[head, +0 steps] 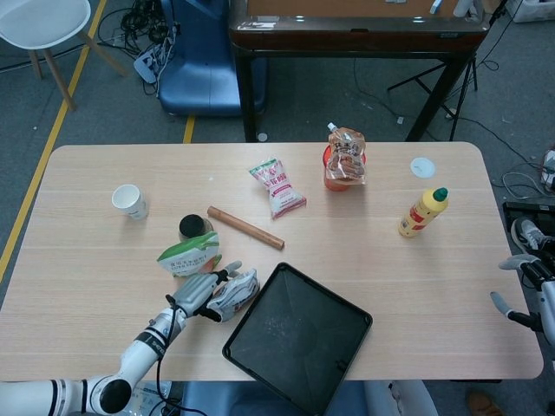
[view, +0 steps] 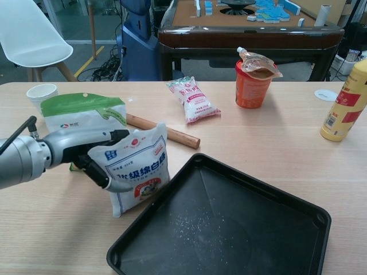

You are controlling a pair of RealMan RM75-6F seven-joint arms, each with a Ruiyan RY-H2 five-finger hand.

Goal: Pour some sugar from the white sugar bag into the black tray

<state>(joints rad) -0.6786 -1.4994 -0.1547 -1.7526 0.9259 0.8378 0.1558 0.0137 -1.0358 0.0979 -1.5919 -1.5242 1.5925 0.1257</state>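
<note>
The white sugar bag [view: 136, 166] is a soft plastic pouch with blue characters and a red and green picture low on its front. It stands on the table [head: 87, 260], leaning a little, just beside the left edge of the black tray [view: 229, 229]. The tray holds a thin scatter of white grains [view: 192, 220].

On the table there is one tray, one sugar bag, one green-and-white bag [view: 83, 113], one wooden rolling pin [head: 245, 227], one paper cup [head: 128, 200], one small red-and-white packet [head: 278, 186], one red cup with a pouch on top [head: 344, 159], one yellow bottle [head: 422, 211] and one white lid [head: 422, 167].

The left hand [view: 86, 154] grasps the sugar bag from its side, fingers wrapped around the upper part, forearm low over the table. The right hand [head: 525, 290] is at the far right, off the table; it seems to hold nothing, but the view is poor there.
</note>
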